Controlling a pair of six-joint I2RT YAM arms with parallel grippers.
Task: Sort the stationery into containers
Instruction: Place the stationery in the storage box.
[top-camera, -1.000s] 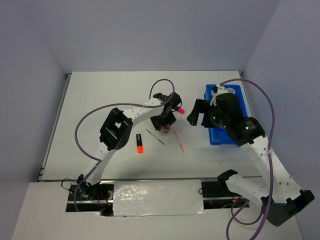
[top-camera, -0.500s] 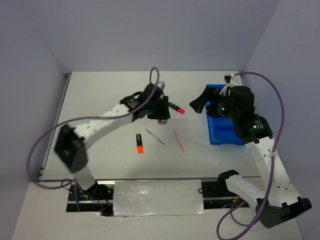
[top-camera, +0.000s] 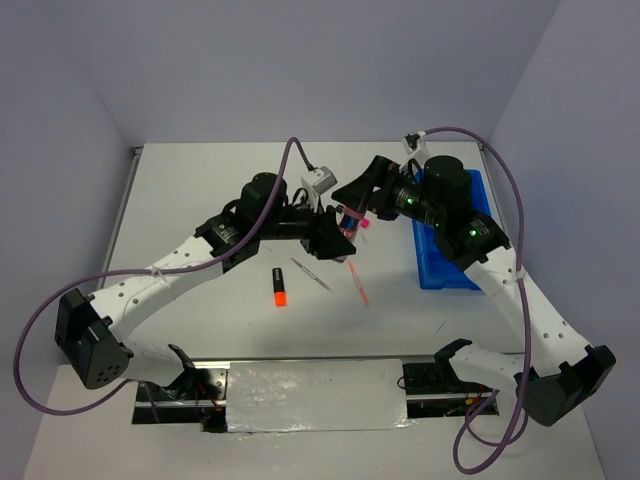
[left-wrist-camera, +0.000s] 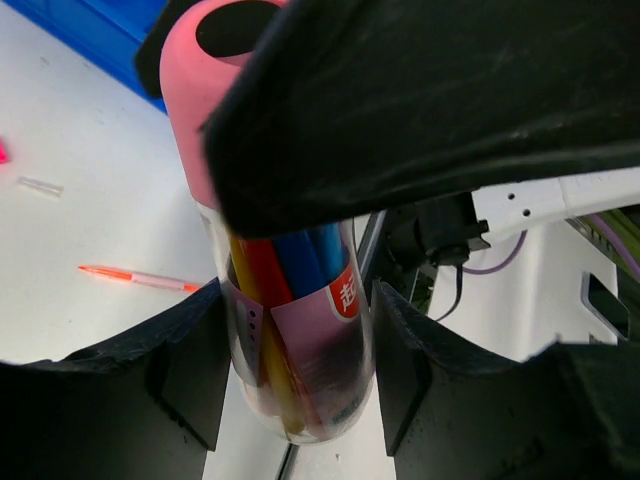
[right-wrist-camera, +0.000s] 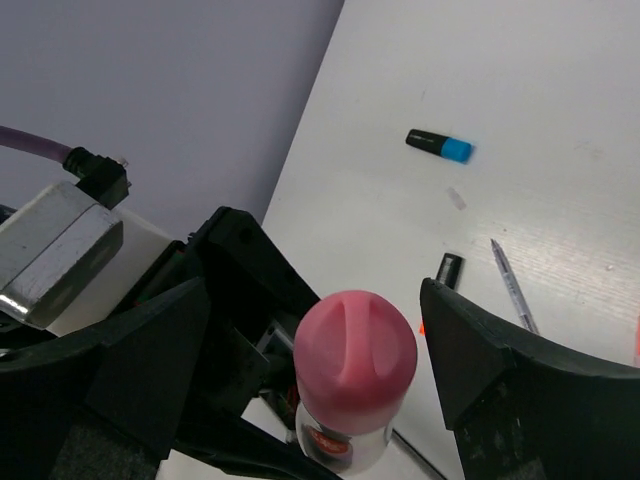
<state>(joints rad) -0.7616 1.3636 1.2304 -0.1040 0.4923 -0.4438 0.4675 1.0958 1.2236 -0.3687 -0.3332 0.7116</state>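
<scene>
My left gripper (top-camera: 338, 238) (left-wrist-camera: 298, 395) is shut on the pink case (left-wrist-camera: 295, 330), a clear tube with a pink cap that holds several coloured pens, and holds it above the table. My right gripper (top-camera: 362, 197) (right-wrist-camera: 318, 330) is open, its fingers on either side of the pink cap (right-wrist-camera: 355, 350) with gaps on both sides. An orange-ended marker (top-camera: 280, 288), a thin grey pen (top-camera: 311, 275) and a thin pink pen (top-camera: 358, 283) lie on the table. The blue tray (top-camera: 447, 250) sits at the right. The discs are not in view.
In the right wrist view a blue-ended marker (right-wrist-camera: 438, 146) lies further out on the table, with the grey pen (right-wrist-camera: 515, 288) and a black marker body (right-wrist-camera: 448, 270) nearer. A pink marker end (top-camera: 364, 224) peeks out beside the grippers. Walls enclose the table.
My right gripper has swung left from over the blue tray to the pink cap. My left gripper has closed on the case and lifted it.
</scene>
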